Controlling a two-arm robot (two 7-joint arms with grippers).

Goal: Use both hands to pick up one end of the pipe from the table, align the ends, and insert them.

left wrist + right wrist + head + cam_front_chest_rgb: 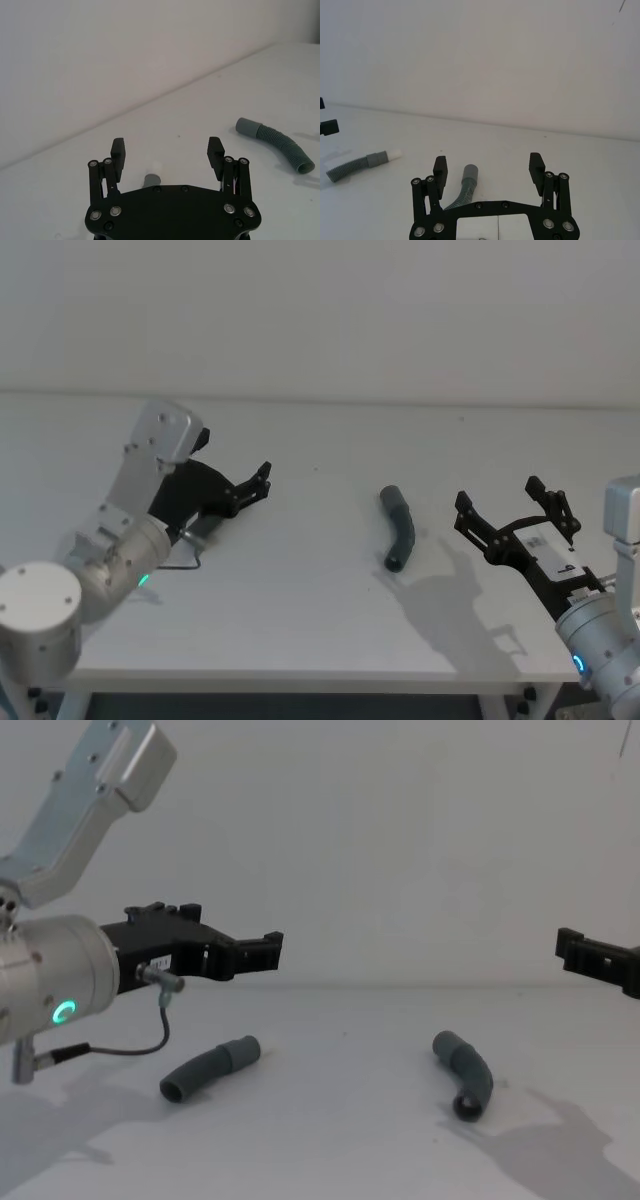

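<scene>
While neither piece is gripped yet, the left gripper (262, 482) is held empty, fingers spread wide, above the table (320, 620). The left piece (210, 1068) lies flat beneath it, slightly behind the fingertips, with one cuff (151, 180) seen just past the palm in the left wrist view.

The right gripper (498, 495) is likewise held wide and empty, clear of the surface. The right piece (399, 528) lies ahead of its fingertips, toward the left gripper and apart from both. In the right wrist view its far cuff (470, 172) is framed between the fingers, lower down. The two pieces are well apart.

The approach before the first grasp is judged to be the step in hand; nothing is lifted, aligned or inserted.

For the next move, each gripper would need to be lowered astride its own piece and closed near a cuff. That cuff should be left free beyond the fingers for mating. The left gripper probably has to be tilted down or drawn back a little, since its piece sits under the palm, not between the fingertips.
</scene>
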